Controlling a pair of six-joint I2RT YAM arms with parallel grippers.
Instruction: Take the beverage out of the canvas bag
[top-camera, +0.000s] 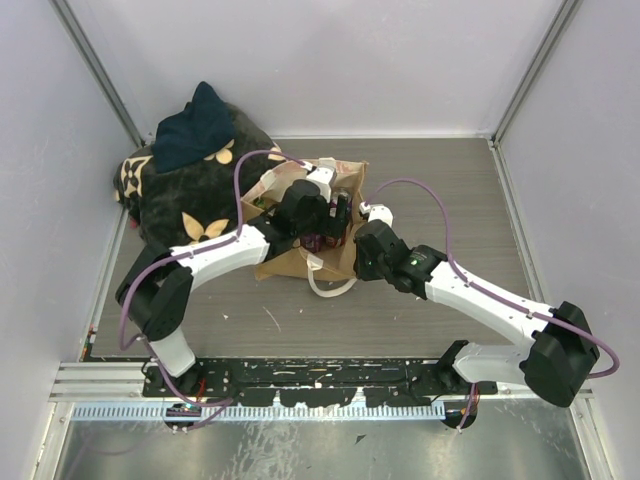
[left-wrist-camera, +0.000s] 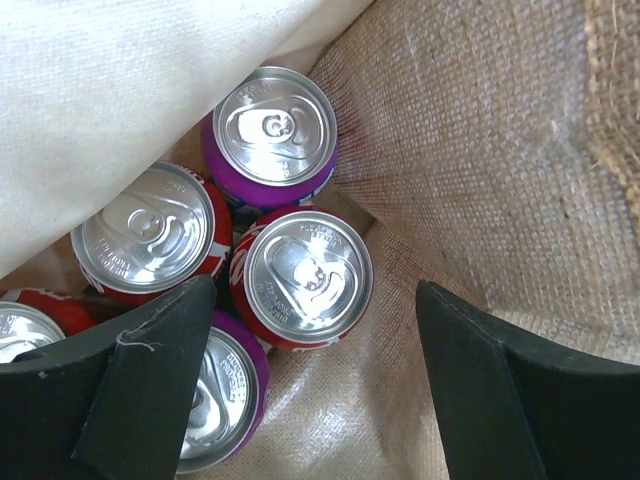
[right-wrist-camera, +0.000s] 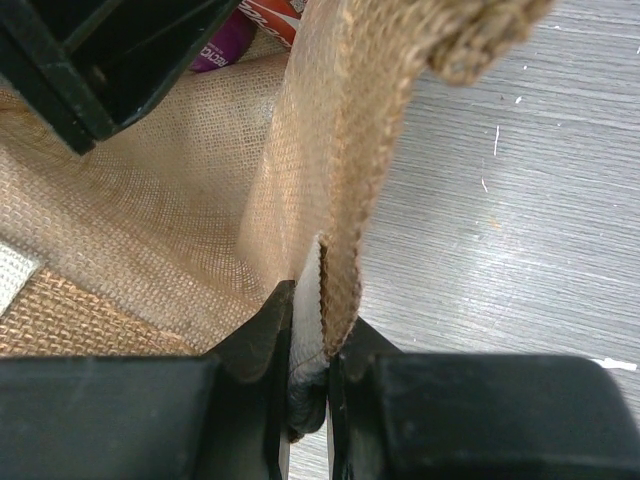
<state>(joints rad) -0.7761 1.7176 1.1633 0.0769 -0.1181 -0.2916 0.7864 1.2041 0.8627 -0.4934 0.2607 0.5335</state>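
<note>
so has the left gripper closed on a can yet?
No, the left gripper is open inside the canvas bag, its fingers wide apart either side of a red can.

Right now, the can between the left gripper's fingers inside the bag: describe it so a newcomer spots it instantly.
Start at the tan canvas bag mid-table, beside the black flowered cushion. Inside, pick the red can between the fingers of the open left gripper. Purple cans sit on two sides of it, and the other red cans stand farther from the bare woven wall.
</note>
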